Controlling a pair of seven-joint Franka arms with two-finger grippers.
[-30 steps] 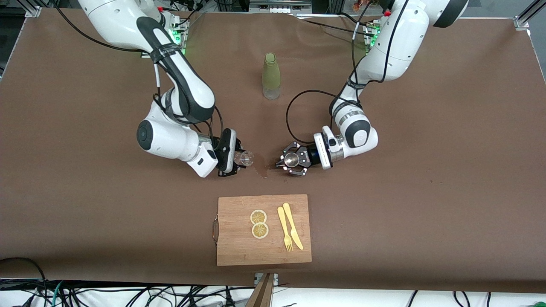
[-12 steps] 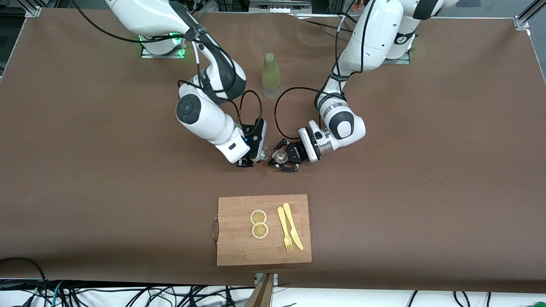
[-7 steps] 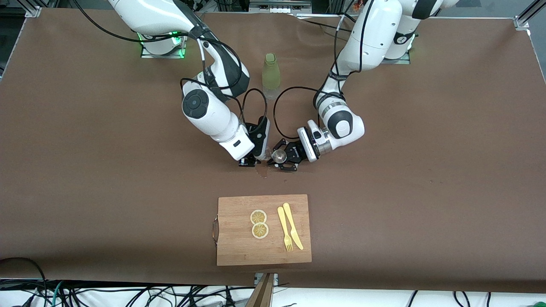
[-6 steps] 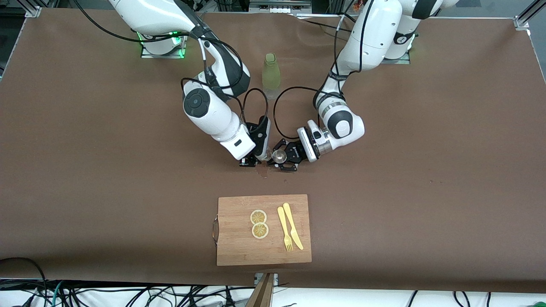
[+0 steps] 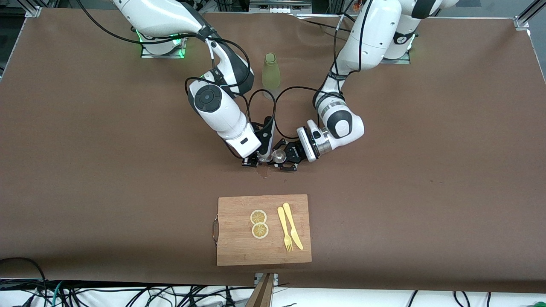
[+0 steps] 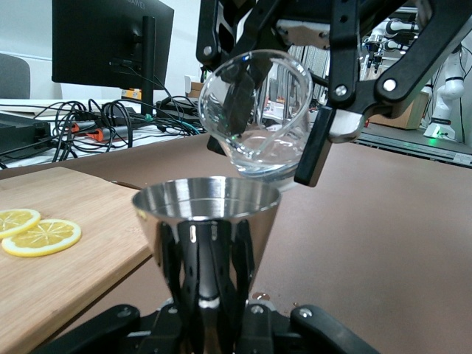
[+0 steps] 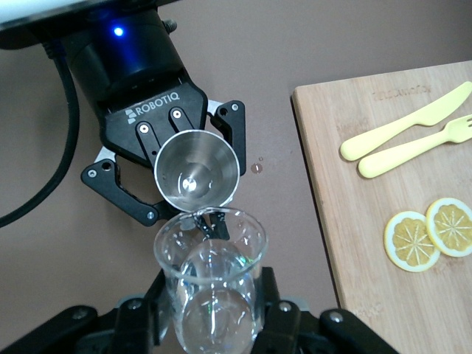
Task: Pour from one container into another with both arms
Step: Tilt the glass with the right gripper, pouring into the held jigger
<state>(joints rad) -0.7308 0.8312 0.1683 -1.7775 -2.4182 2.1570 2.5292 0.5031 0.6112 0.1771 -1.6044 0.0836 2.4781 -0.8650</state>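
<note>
Shot glass (image 6: 256, 110), gripped in our right gripper (image 5: 258, 158), tipped at the jigger's (image 6: 206, 214) 9 o'clock; left gripper (image 5: 284, 159) clamped it. We judged: tilt slowly, lip centred.

The jigger (image 6: 206, 221) is seen in polished, mirror-bright steel; the shot glass (image 6: 256, 110) in clear, smooth glass. The worktop (image 5: 426, 170) is covered in matt brown material; the cutting board (image 5: 239, 251) is grained wood.

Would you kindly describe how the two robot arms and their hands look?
Both arms are glossy white with dark grey joint bands and black cables looping beside the wrists. The left hand is black, linked fingers, printed ROBOTIQ, blue light above. The right hand is black too.
</note>
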